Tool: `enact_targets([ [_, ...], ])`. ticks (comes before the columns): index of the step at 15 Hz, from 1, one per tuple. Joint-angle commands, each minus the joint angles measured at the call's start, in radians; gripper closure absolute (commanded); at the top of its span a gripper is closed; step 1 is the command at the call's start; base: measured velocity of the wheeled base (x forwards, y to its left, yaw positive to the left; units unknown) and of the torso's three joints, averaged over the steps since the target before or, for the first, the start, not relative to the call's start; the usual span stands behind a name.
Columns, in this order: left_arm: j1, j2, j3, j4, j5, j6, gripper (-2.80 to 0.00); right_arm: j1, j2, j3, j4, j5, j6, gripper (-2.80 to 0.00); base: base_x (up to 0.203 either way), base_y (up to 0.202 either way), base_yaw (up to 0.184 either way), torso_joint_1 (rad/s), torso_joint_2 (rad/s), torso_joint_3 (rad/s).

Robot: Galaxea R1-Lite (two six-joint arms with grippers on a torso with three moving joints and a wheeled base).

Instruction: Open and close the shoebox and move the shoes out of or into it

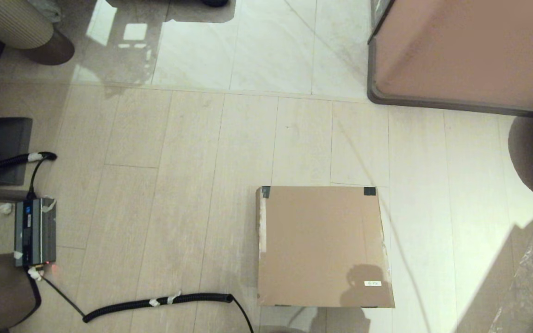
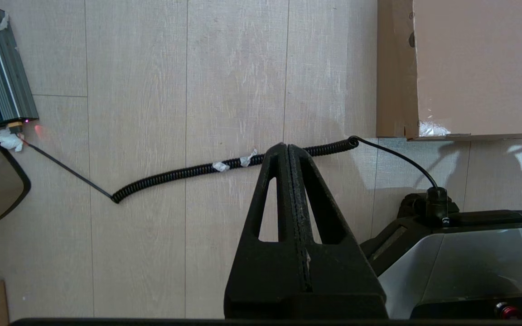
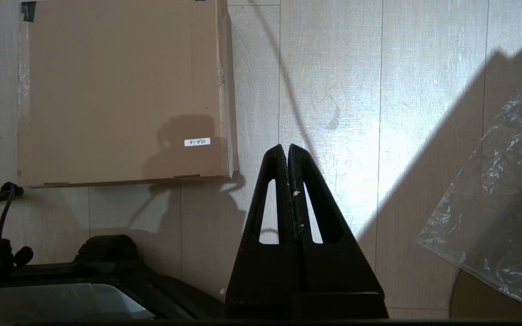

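Note:
The shoebox [image 1: 322, 245] is a plain brown cardboard box on the wooden floor, lid down flat, with dark tape at its two far corners and a small white label near its front right corner. Each wrist view catches it too: a corner of the shoebox [image 2: 478, 68] in the left one, the whole lid of the shoebox [image 3: 123, 93] in the right one. No shoes show anywhere. My left gripper [image 2: 287, 146] is shut and empty, held above the floor to the box's left. My right gripper [image 3: 286, 147] is shut and empty, held to the box's right. Neither arm shows in the head view.
A black coiled cable [image 1: 155, 301] runs across the floor left of the box to a grey power unit [image 1: 35, 231]. A large pinkish-brown furniture block [image 1: 470, 51] stands at the far right. Crinkled clear plastic [image 3: 505, 199] lies at the right. My base [image 2: 469, 267] is close behind.

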Motion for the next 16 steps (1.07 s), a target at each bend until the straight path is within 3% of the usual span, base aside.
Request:
enact_targets([
  [1,0.000,0.000,0.000,0.001,0.000,0.000,0.00,0.000,0.002,0.000,0.001,0.000,0.000,0.00,0.000,0.000,0.000,0.000,0.00,0.000],
  [16,0.000,0.000,0.000,0.001,0.000,0.000,0.00,0.000,0.002,0.000,0.001,0.000,0.000,0.00,0.000,0.000,0.000,0.000,0.00,0.000],
])
